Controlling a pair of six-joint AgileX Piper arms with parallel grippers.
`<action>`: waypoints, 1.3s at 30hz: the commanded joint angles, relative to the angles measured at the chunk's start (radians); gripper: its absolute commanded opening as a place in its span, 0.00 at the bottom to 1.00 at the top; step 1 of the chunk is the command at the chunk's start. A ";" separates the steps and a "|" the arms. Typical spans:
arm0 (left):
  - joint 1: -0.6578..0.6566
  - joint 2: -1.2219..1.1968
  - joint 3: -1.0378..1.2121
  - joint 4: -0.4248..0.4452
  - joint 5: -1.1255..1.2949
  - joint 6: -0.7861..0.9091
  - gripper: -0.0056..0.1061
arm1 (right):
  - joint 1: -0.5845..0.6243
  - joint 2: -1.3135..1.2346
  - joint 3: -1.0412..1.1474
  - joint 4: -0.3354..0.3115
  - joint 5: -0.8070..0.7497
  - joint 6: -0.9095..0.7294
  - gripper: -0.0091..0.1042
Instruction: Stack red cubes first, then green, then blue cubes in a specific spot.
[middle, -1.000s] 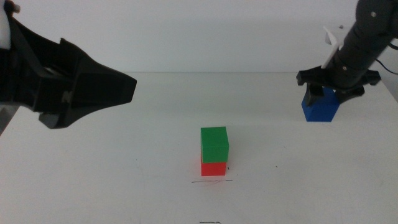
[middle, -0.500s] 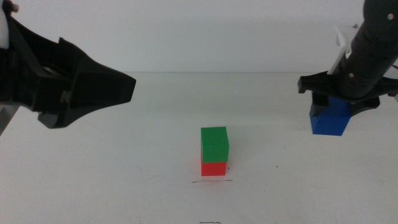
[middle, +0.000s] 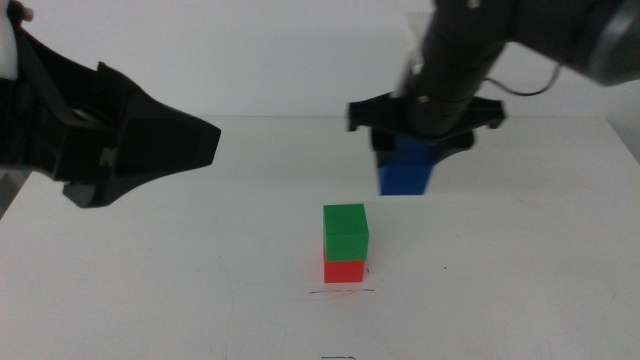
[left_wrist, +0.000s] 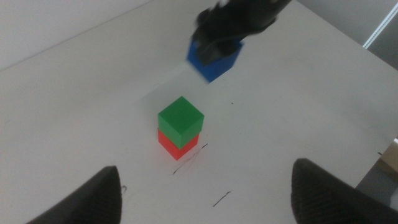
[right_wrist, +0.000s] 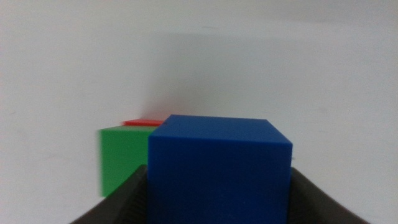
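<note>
A green cube (middle: 345, 231) sits squarely on a red cube (middle: 343, 270), just behind a thin pen line (middle: 340, 292) marking the spot on the white table. My right gripper (middle: 411, 142) is shut on the blue cube (middle: 405, 173) and holds it in the air, behind and slightly right of the stack. In the right wrist view the blue cube (right_wrist: 221, 168) fills the space between the jaws, with the green cube (right_wrist: 123, 165) and a sliver of the red cube (right_wrist: 142, 123) beyond it. My left gripper (left_wrist: 205, 199) hovers open at the left, nothing between its fingers.
The white tabletop (middle: 200, 280) is bare around the stack. A second short pen mark (left_wrist: 222, 198) lies near the stack in the left wrist view. The table's right edge (left_wrist: 373, 56) runs well away from there.
My right gripper has carried the blue cube from the far right leftward toward the stack, lifted off the table. The left arm and the green-on-red stack have not moved.
</note>
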 joint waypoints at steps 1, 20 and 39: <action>-0.003 -0.010 -0.024 -0.026 -0.067 -0.003 0.89 | 0.031 -0.020 -0.061 -0.015 0.061 0.007 0.07; -0.003 -0.010 -0.024 -0.026 -0.068 -0.003 0.89 | 0.106 0.076 -0.099 0.041 0.051 0.014 0.07; -0.003 -0.010 -0.024 -0.026 -0.068 -0.003 0.89 | 0.108 0.104 -0.099 0.049 -0.040 0.009 0.63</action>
